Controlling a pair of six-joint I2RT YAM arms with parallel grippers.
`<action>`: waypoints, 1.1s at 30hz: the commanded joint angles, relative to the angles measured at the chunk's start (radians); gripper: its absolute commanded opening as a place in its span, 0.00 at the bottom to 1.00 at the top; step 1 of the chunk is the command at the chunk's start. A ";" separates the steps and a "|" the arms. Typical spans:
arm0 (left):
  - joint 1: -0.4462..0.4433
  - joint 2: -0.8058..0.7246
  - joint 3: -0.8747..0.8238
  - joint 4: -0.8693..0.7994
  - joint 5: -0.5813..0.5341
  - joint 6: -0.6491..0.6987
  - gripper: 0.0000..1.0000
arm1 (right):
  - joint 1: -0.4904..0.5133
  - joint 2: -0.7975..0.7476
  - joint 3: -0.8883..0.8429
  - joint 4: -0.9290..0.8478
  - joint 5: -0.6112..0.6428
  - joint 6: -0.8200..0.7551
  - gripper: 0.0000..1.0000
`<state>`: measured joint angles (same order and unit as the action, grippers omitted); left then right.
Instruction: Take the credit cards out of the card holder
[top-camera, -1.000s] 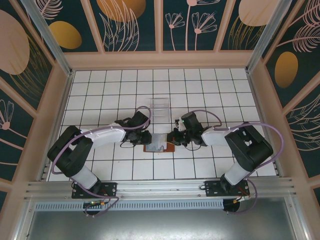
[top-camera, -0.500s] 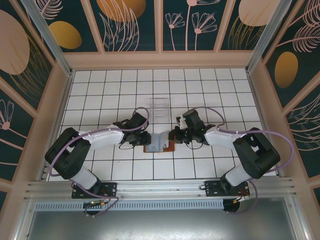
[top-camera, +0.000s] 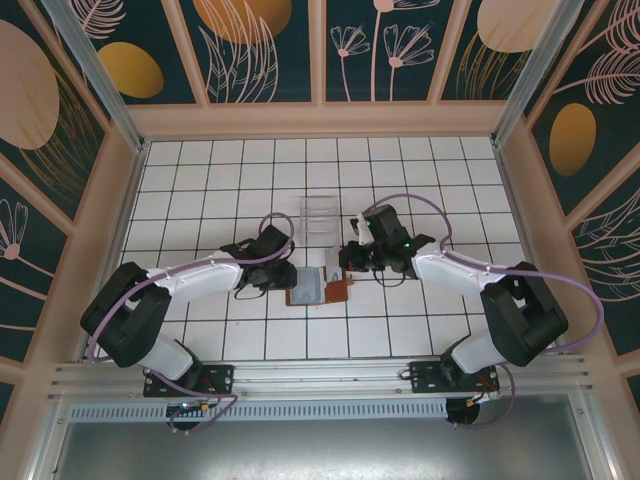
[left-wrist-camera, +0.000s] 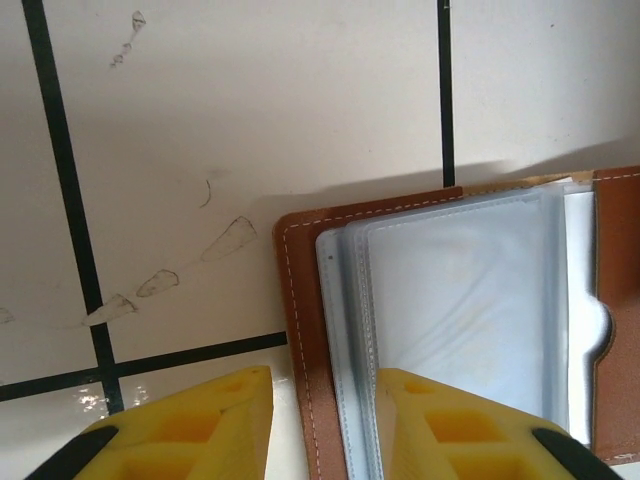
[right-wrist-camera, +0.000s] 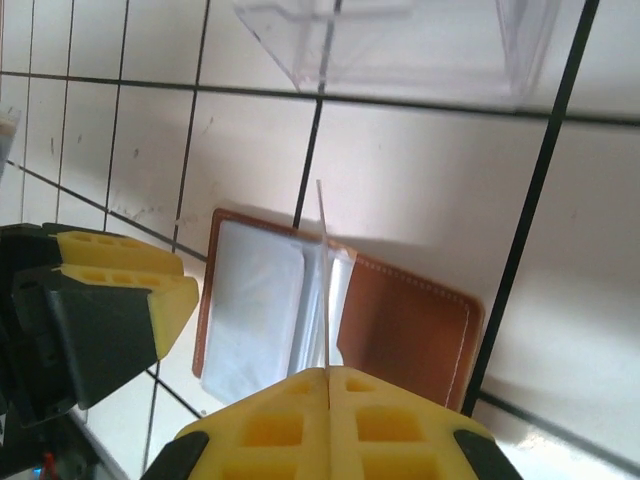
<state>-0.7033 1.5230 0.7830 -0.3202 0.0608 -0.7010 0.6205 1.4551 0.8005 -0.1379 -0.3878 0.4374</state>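
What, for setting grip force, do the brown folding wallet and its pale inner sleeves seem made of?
Brown folding wallet: probably leather or imitation, matte, pale stitching along its rim. Pale inner sleeves: apparently soft clear plastic, glossy, stacked edges showing through.

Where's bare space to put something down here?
Bare tiles: the far rows between the acrylic stand and back wall, plus both far corners. Crowded: the middle, where left gripper and right gripper meet at the card holder.
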 joint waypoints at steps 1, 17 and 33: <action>-0.002 -0.026 0.006 -0.031 -0.043 0.006 0.35 | -0.008 -0.025 0.078 -0.070 0.082 -0.270 0.00; -0.002 -0.074 -0.010 -0.034 -0.070 0.032 0.33 | -0.010 0.039 0.349 -0.396 0.125 -1.187 0.00; -0.002 -0.116 -0.091 0.004 -0.039 -0.029 0.31 | -0.001 0.379 0.831 -0.757 0.181 -1.455 0.00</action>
<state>-0.7033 1.4349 0.7036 -0.3256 0.0174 -0.7071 0.6151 1.7699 1.5387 -0.7712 -0.2096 -0.9585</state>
